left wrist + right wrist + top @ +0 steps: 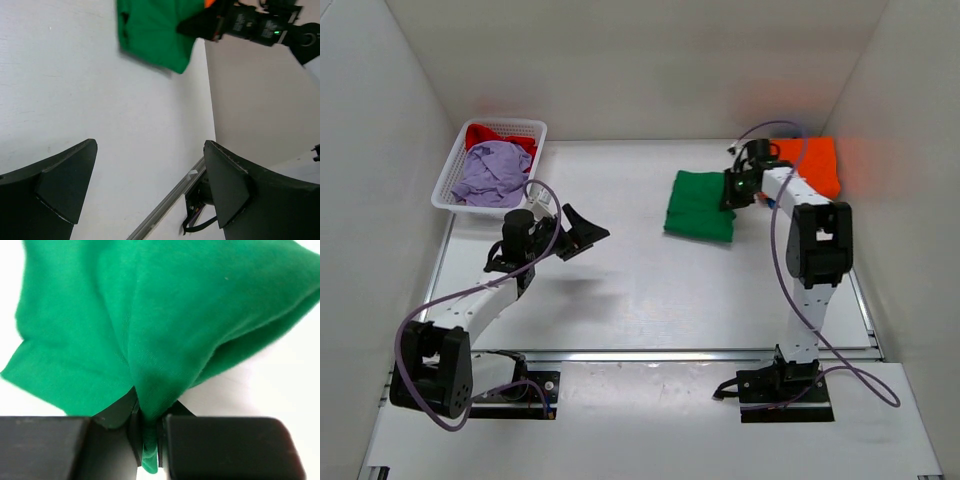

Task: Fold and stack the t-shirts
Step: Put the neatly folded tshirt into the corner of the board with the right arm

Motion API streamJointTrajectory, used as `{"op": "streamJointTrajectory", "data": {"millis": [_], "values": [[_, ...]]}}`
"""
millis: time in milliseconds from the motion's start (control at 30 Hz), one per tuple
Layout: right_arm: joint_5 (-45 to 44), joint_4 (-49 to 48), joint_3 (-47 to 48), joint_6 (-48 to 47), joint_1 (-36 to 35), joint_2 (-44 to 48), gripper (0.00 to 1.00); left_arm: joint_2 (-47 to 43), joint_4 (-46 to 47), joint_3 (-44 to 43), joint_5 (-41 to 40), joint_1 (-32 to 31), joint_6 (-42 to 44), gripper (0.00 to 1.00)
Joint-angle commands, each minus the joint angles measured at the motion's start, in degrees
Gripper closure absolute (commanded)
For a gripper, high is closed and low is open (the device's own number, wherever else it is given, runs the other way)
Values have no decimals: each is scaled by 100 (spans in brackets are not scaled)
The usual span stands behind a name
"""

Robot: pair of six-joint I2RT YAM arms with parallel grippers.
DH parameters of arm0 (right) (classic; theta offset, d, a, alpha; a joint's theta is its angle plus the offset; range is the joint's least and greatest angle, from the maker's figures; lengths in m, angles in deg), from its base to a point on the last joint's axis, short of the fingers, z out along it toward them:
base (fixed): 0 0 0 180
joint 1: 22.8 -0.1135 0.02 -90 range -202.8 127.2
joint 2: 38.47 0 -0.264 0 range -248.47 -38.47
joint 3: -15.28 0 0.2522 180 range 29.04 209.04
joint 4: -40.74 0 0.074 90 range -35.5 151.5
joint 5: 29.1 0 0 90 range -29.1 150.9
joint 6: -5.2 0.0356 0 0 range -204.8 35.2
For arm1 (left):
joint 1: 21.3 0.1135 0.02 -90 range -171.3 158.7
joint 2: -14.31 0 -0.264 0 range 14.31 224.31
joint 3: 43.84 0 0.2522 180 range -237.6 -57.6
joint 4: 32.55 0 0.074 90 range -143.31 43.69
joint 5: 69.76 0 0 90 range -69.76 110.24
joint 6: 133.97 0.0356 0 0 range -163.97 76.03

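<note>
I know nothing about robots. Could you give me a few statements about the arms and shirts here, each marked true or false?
1. The right gripper is clamped on the green shirt. True.
2. The left gripper holds a shirt. False: it is open and empty.
3. The lavender shirt lies in the white basket. True.
4. The orange shirt is stacked on the green one. False: it lies beside it on the table.
5. The red shirt is spread on the table. False: it is in the basket too.
</note>
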Motion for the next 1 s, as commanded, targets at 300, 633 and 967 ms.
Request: {"op": "streamJointTrajectory", "data": {"millis": [300,633,967], "values": [[175,796,2159,-1934,1473,378,100,493,312,-181,-137,-152,197,1],[332,1124,3849,-2489,1948,-396,100,616,41,-313,-207,-91,426,2],[177,1361,4253,-2506,2484,-1169,100,758,15,-375,-173,-161,382,1]]}}
